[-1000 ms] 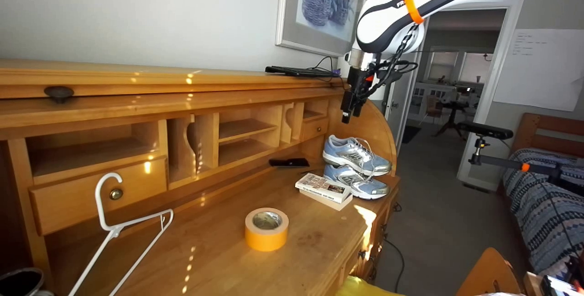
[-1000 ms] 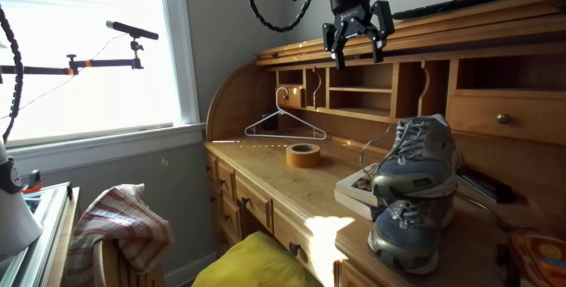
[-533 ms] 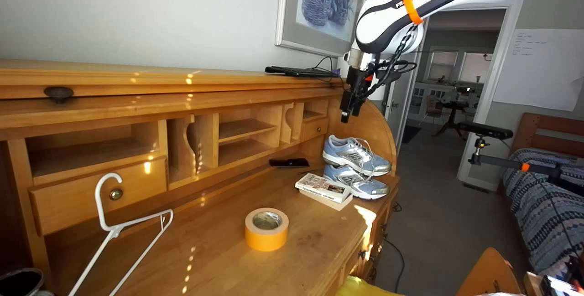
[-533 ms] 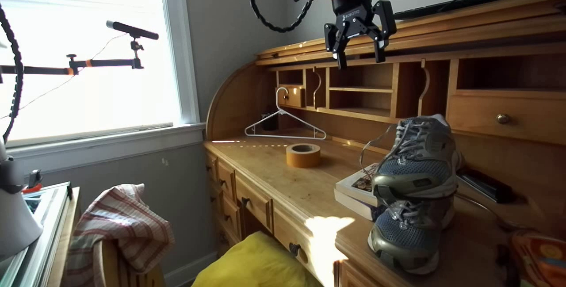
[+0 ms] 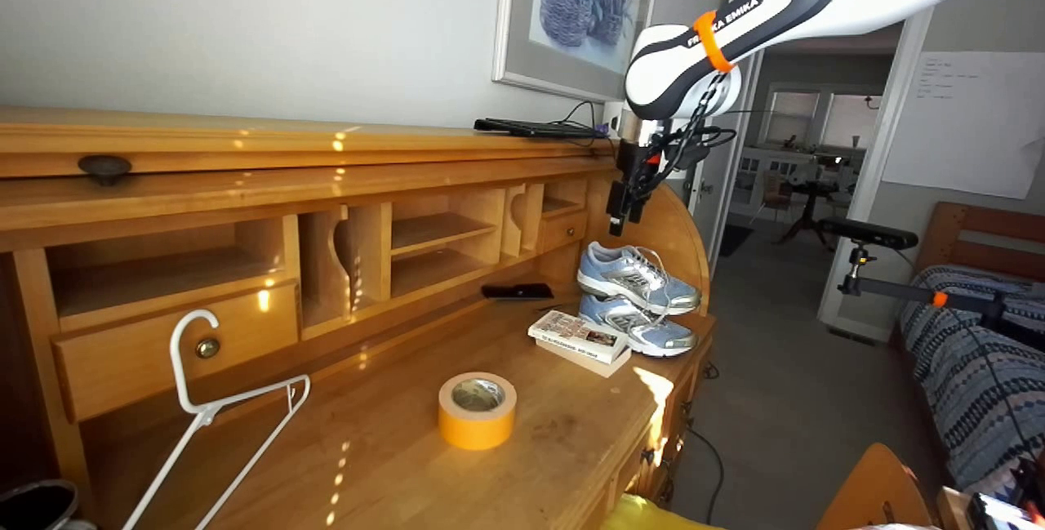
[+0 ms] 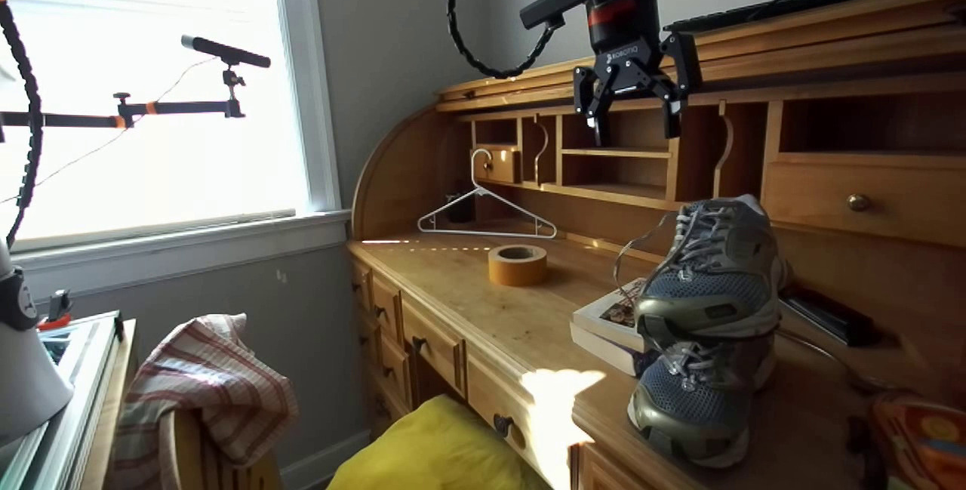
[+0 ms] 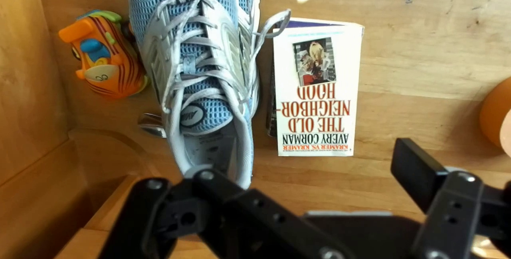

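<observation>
- While the robot arm (image 5: 784, 7) leans in from the right in an exterior view, its gripper (image 5: 626, 221) hangs in the air, pointing down, higher than the top shoe (image 5: 637, 278) and apart from it.
- That shoe sits on the bottom shoe (image 5: 653, 332) at the far right end of the desk (image 5: 392, 399); both are blue and silver.
- Two books (image 5: 575, 336) lie in a pile just left of the shoes, and a flat black thing (image 5: 517, 291) lies farther back.
- A roll of orange tape (image 5: 478, 429) is nearer, and a white hanger (image 5: 204, 411) is at the near left.
- In an exterior view, the gripper's fingers (image 6: 672, 121) are spread wide apart, so it is not gripping.
- The shoes are near, on the right, the books just left of them; the tape is farther off to the left, the hanger behind it.
- A soft yellow thing (image 6: 441, 445) is by the near side of the desk, and a striped cloth (image 6: 215, 392) is at the near left.
- In the wrist view, the black fingers show along the near edge, with the top shoe to the left and the top book (image 7: 317, 95) in the middle.
- An orange toy (image 7: 119, 67) sits just left of the shoe, and a bit of the tape shows at the right edge.
</observation>
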Controlling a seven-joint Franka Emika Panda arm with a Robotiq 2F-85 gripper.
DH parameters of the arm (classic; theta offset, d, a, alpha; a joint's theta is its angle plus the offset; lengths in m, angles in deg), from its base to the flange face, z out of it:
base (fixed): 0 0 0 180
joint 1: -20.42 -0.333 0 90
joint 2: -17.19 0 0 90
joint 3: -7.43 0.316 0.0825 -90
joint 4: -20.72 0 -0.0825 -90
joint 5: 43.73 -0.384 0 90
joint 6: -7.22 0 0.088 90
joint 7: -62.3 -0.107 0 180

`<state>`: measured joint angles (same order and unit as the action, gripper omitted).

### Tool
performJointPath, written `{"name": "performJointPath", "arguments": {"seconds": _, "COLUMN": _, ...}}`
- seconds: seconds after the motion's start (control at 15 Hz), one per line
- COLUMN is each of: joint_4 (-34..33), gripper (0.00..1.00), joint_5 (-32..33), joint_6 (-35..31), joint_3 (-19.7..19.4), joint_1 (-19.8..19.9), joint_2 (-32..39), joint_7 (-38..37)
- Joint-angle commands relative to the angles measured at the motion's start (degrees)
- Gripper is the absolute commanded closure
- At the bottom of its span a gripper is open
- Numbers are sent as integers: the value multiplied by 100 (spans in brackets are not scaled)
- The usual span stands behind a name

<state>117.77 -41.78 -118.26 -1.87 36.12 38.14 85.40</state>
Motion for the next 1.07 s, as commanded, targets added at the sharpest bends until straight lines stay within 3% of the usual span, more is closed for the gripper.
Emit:
{"name": "performJointPath", "arguments": {"seconds": 0.0, "joint_4": -488, "gripper": 0, "joint_5": -48, "joint_6": 33, "joint_3": 79, "joint_1": 190, "joint_2": 480, "joint_7": 316}}
{"name": "performJointPath", "arguments": {"seconds": 0.53, "joint_4": -1187, "gripper": 0, "joint_5": -8, "joint_6": -301, "joint_3": 199, "joint_1": 374, "joint_2": 1271, "joint_7": 499}}
{"name": "performJointPath", "arguments": {"seconds": 1.0, "joint_4": -1638, "gripper": 0, "joint_5": 29, "joint_6": -211, "joint_3": 339, "joint_1": 405, "joint_2": 1730, "joint_7": 515}}
